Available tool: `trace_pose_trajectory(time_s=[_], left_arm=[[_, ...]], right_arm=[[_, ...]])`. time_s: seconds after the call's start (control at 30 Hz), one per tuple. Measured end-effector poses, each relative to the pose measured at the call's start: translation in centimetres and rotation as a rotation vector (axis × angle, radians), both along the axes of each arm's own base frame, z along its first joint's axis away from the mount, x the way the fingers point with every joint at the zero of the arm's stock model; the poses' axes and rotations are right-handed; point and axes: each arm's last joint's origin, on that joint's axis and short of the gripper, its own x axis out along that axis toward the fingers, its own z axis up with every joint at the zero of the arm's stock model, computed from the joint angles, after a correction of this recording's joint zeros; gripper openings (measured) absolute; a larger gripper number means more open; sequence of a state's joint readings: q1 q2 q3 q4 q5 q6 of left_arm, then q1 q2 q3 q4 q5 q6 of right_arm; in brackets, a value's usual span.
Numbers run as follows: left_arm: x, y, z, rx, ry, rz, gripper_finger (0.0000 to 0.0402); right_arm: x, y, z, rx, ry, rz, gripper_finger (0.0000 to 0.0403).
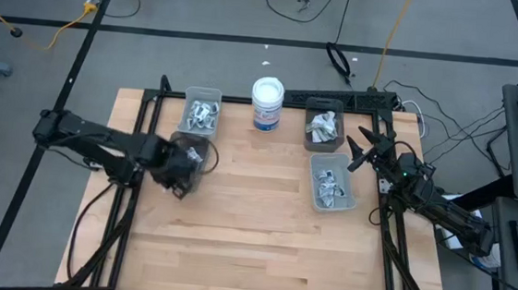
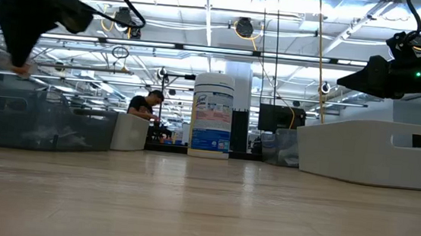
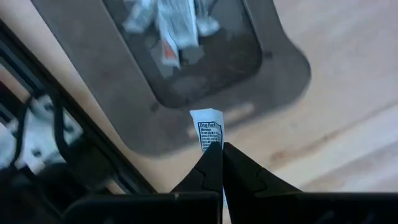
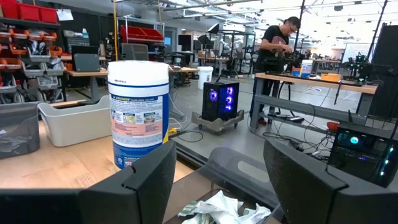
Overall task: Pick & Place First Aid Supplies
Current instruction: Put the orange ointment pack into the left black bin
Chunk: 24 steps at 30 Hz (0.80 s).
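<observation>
**Packet held over the dark bin on the wooden bench**

The pale wooden table (image 1: 253, 219) fills the lower middle of the overhead frame. At centre left, the left gripper (image 3: 221, 163) is pinched tight on one white packet (image 3: 209, 133), above the dark bin (image 1: 192, 149) where more packets (image 3: 168, 25) lie. It holds only the packet's edge, so it could slip or fall outside the bin, I'd judge. At centre right the right gripper (image 4: 217, 180) waits partly open beside a grey bin (image 1: 334, 185). Farther back stands the white tub (image 1: 267, 104); beyond, a person (image 4: 277, 46) works at a bench.
</observation>
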<state>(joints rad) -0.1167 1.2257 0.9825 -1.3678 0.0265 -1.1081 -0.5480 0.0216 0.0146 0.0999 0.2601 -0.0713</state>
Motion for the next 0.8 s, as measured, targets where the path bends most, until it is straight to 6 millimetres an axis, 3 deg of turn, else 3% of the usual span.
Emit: trace_pose_trajectory(time_s=[0.4, 0.8], left_arm=[[-0.6, 7.6, 0.0, 0.038, -0.023, -0.009, 0.0001], [2.5, 9.8, -4.4, 0.12, -0.075, -0.15, 0.0]], right_arm=[[0.0, 0.0, 0.0, 0.0, 0.0, 0.0, 0.0238], [0.0, 0.0, 0.0, 0.0, 0.0, 0.0, 0.0238]])
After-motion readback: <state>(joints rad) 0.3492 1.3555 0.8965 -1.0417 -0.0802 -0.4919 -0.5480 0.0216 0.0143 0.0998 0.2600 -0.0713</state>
